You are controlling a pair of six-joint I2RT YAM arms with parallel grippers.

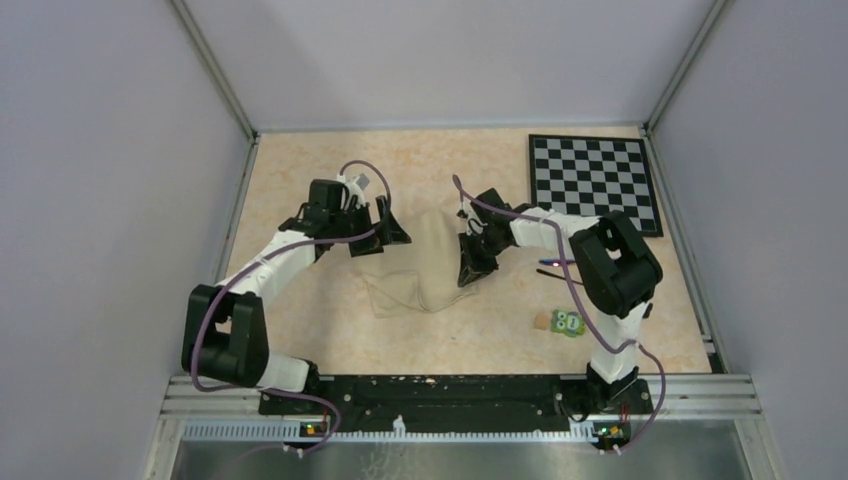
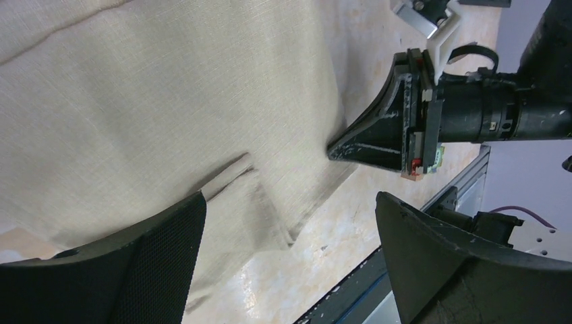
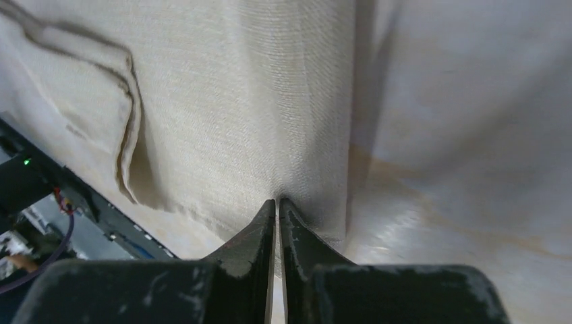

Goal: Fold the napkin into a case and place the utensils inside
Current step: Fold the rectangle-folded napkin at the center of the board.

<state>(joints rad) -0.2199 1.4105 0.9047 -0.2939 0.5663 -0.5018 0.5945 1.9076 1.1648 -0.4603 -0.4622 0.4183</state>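
Observation:
The beige napkin (image 1: 420, 268) lies rumpled at mid-table, with a folded-under layer along its near edge (image 2: 249, 202). My right gripper (image 1: 470, 273) is shut on the napkin's right edge, pinching a ridge of cloth (image 3: 278, 201); it also shows in the left wrist view (image 2: 335, 150). My left gripper (image 1: 392, 232) is at the napkin's far left corner, open and holding nothing (image 2: 290, 223), with its left finger (image 2: 148, 263) over the cloth. The thin dark utensils (image 1: 552, 263), one purple-tinted, lie right of the napkin, mostly hidden by the right arm.
A black-and-white chessboard (image 1: 595, 182) lies at the back right. A small green block with white dots (image 1: 569, 322) and a tiny tan piece (image 1: 541, 321) sit at the near right. The metal rail (image 1: 450, 392) runs along the near edge.

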